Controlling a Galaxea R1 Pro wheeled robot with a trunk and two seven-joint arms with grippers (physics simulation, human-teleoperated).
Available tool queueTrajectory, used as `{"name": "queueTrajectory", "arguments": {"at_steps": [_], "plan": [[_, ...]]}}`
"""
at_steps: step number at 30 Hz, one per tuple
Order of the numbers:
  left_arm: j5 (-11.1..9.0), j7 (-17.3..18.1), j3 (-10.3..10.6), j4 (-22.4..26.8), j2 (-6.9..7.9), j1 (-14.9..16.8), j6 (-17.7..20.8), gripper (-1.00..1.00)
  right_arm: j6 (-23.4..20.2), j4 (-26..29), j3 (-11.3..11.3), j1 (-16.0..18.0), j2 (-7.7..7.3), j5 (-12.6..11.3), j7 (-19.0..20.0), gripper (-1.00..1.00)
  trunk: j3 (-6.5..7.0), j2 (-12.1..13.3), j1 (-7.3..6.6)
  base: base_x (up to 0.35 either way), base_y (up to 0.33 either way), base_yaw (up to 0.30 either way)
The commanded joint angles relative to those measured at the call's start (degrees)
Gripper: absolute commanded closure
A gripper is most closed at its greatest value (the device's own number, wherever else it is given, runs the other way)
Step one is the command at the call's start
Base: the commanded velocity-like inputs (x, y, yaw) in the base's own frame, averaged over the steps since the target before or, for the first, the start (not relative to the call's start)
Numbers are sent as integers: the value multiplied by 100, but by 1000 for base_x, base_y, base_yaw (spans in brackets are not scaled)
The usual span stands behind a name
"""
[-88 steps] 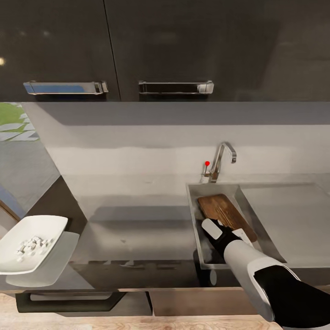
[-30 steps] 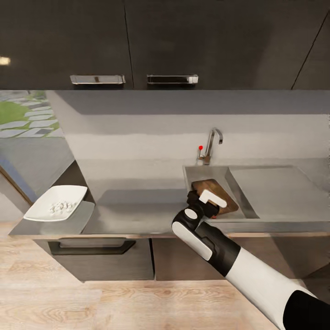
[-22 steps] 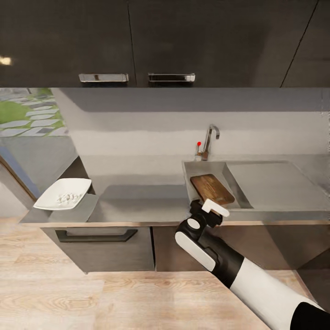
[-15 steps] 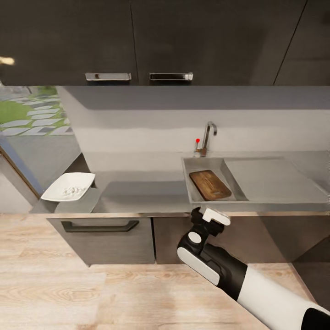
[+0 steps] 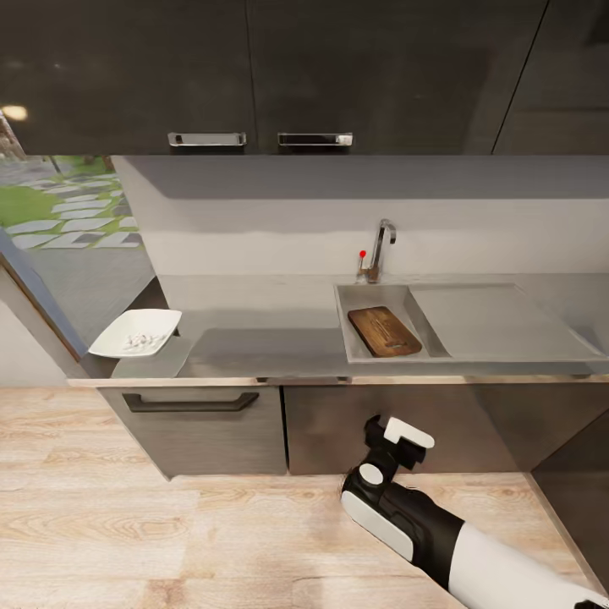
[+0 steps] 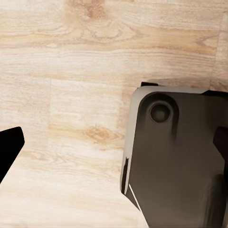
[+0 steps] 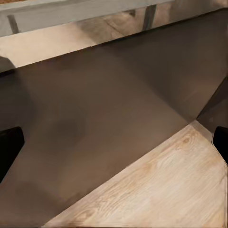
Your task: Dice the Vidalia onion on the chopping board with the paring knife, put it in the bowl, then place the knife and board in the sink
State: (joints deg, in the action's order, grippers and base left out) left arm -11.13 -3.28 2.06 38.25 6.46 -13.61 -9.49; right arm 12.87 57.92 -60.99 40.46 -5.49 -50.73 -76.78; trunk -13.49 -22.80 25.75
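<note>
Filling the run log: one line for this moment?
chopping board: in sink | bowl: on countertop, white bits inside | right gripper: open, empty, below counter edge

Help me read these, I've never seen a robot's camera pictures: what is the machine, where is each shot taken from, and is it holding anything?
It is a simulated wheeled robot with two arms. The wide picture comes from its head camera: a grey countertop, a sink with the chopping board lying inside, and a white bowl of pale diced bits at the counter's left end. The right gripper hangs open and empty in front of the cabinets. The other two pictures come from cameras at the wrists. The left wrist view shows wooden floor and a dark part of the robot. The right wrist view shows cabinet fronts and floor. No knife is visible.
</note>
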Motion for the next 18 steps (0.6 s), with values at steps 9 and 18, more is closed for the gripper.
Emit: {"name": "queueTrajectory", "arguments": {"at_steps": [9, 18], "plan": [[-39, -32, 22, -11, 4, -3, -9, -100, 102, -4301, -56, -275, 423, -1322, 4588, -100, -10, -12, 4, 0, 0, 0], [-39, -32, 14, -6, 4, -3, -9, -100, 261, -5516, -34, -784, 727, -1344, 5719, -100, -10, -12, 4, 0, 0, 0]]}}
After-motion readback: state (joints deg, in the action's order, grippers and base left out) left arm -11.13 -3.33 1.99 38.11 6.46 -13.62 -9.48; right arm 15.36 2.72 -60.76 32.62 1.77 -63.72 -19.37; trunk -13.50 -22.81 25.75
